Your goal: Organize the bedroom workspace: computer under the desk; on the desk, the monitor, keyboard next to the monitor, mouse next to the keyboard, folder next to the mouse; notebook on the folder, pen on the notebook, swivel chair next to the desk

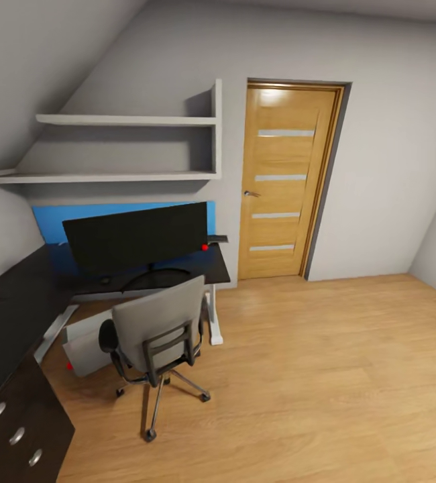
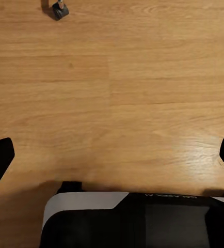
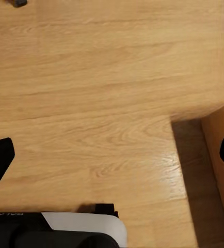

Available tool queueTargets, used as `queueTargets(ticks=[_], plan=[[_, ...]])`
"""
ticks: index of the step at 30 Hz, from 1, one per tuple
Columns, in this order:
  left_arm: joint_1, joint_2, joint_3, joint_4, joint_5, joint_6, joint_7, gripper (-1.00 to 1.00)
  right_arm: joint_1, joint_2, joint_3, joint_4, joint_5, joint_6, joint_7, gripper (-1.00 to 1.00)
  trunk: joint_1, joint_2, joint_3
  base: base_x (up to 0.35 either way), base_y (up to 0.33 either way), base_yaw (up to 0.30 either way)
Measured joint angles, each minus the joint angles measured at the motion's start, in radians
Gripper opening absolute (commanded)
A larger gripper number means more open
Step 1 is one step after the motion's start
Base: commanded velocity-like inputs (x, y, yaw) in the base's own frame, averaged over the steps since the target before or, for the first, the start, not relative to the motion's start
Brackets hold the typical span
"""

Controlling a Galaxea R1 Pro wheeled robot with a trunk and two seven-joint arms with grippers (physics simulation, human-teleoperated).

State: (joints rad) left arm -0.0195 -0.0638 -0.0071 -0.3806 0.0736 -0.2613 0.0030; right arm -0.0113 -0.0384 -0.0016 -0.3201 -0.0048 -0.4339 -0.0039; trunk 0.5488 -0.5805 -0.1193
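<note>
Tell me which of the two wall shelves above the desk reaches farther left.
The lower shelf: its left end runs out to the sloped wall, well past the upper shelf, which stops short. Both end at the same upright panel on the right.

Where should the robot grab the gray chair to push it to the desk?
Probably the top edge of the chair backrest, coming from behind. The back faces the robot and stands upright, so that edge is a thin, reachable rim. The chair has casters and already faces the desk, so a gentle push should roll it.
</note>
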Motion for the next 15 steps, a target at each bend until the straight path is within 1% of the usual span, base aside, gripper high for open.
queueTargets(ticks=[2,4,6,7,11,15], plan=[[0.000,0.002,0.002,0.000,0.001,0.002,0.000,1.00,0.000,0.000,-0.001,0.000,-0.001,0.001,0.000,1.00,0.000,0.000,-0.003,0.274,-0.220,-0.170],[0.000,0.006,0.012,0.000,0.001,0.002,0.000,1.00,0.000,0.000,-0.001,0.000,-0.002,0.001,0.000,1.00,0.000,0.000,-0.006,0.274,-0.213,-0.169],[0.000,0.010,0.030,0.000,0.005,0.003,0.001,1.00,0.000,0.000,-0.001,0.000,-0.002,0.001,0.000,1.00,0.000,0.000,-0.008,0.283,-0.174,-0.169],[0.000,0.011,0.049,0.000,0.012,0.003,0.001,1.00,0.000,0.000,-0.001,0.000,-0.002,0.001,0.000,1.00,0.000,0.000,-0.010,0.297,-0.109,-0.169],[0.000,0.012,0.067,0.000,0.018,0.002,0.000,1.00,0.000,0.000,-0.001,0.000,-0.002,0.001,0.000,1.00,0.000,0.000,-0.015,0.310,-0.055,-0.169],[0.000,0.011,0.073,0.000,0.020,-0.001,-0.002,1.00,0.000,0.001,-0.001,0.000,-0.003,0.001,0.000,1.00,0.000,0.000,-0.021,0.323,-0.010,-0.176]])
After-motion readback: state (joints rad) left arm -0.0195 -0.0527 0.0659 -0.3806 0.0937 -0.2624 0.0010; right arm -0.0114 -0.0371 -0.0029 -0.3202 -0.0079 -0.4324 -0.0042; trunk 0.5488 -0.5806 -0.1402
